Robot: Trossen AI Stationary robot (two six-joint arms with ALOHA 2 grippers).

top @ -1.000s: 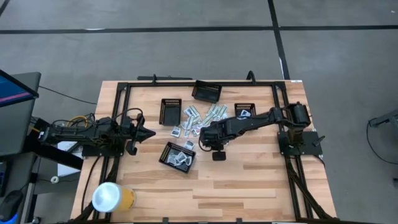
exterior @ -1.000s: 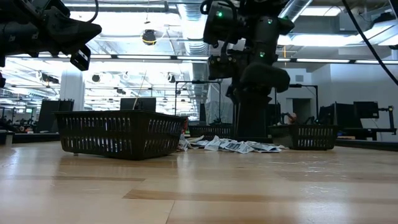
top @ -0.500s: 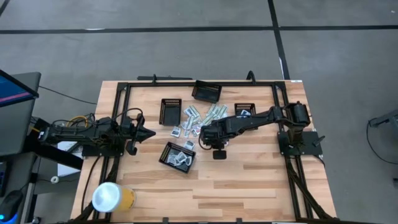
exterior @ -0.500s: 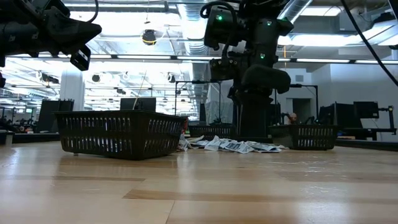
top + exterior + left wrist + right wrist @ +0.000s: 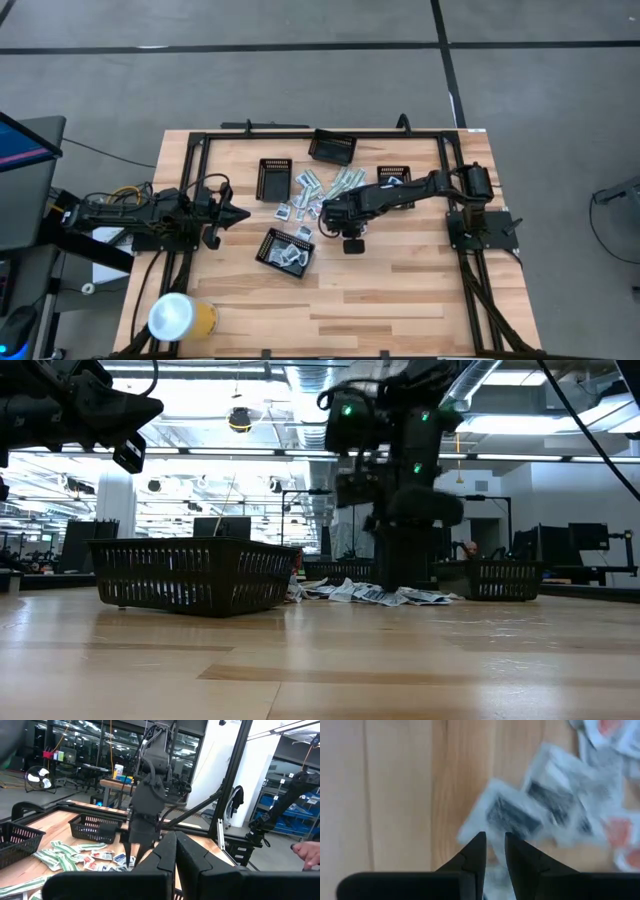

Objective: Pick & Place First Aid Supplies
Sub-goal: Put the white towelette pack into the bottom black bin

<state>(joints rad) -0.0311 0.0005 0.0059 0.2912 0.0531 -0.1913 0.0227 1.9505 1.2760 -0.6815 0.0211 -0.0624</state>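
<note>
The first aid supplies (image 5: 325, 190) lie as a loose pile of small white sachets and pale green strips flat on the table's middle; the low view shows them too (image 5: 375, 595). My right gripper (image 5: 331, 216) points down over the pile's near edge. Its fingers (image 5: 492, 840) stand a narrow gap apart with nothing between them, above a white sachet with a dark mark (image 5: 512, 817). More sachets lie in a black mesh tray (image 5: 287, 250) nearer the front. My left gripper (image 5: 240, 213) waits shut at the table's left, raised above the wood (image 5: 175, 840).
Three more black mesh trays stand around the pile: one to its left (image 5: 274, 178), one at the far edge (image 5: 333, 147), one to its right (image 5: 394, 177). A yellow cup with a white lid (image 5: 180, 318) stands at the near left corner. Black frame rails (image 5: 300, 133) border the table.
My right gripper has sunk a little over the near edge of the pile, its fingers still pointing down and the gap between them unchanged. The packets and trays lie as before.
</note>
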